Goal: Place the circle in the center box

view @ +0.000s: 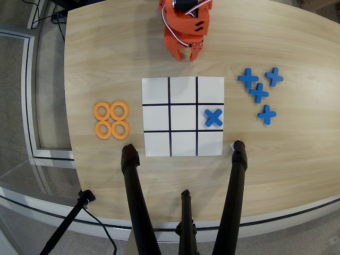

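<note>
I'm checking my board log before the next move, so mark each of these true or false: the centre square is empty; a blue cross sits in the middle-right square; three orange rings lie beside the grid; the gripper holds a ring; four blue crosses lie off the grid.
1. The center box is empty. True.
2. A blue cross sits in the middle-right square of the overhead view. True.
3. Three orange rings lie beside the grid. False: four orange rings lie left of it.
4. The gripper holds a ring. False: it holds nothing, above the grid's top edge.
5. Four spare blue crosses lie off the grid. True.
</note>
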Controlling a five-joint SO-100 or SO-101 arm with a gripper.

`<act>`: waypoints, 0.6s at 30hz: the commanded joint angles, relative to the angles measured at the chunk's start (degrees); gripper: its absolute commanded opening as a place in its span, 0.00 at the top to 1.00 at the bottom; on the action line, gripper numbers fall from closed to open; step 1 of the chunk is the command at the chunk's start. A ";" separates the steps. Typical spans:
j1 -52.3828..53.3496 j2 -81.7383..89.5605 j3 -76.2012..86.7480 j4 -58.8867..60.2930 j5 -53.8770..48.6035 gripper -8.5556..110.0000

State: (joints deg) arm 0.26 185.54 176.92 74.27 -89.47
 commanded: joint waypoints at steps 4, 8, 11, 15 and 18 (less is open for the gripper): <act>2.55 -9.67 -12.13 -4.31 2.90 0.82; 6.59 -21.36 -22.41 -7.21 3.87 0.82; 10.20 -32.43 -30.50 -11.16 3.96 0.82; 15.21 -47.64 -41.04 -16.61 3.96 0.82; 18.81 -58.01 -49.83 -17.40 3.60 0.82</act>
State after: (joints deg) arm 16.26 135.97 135.70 58.01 -85.78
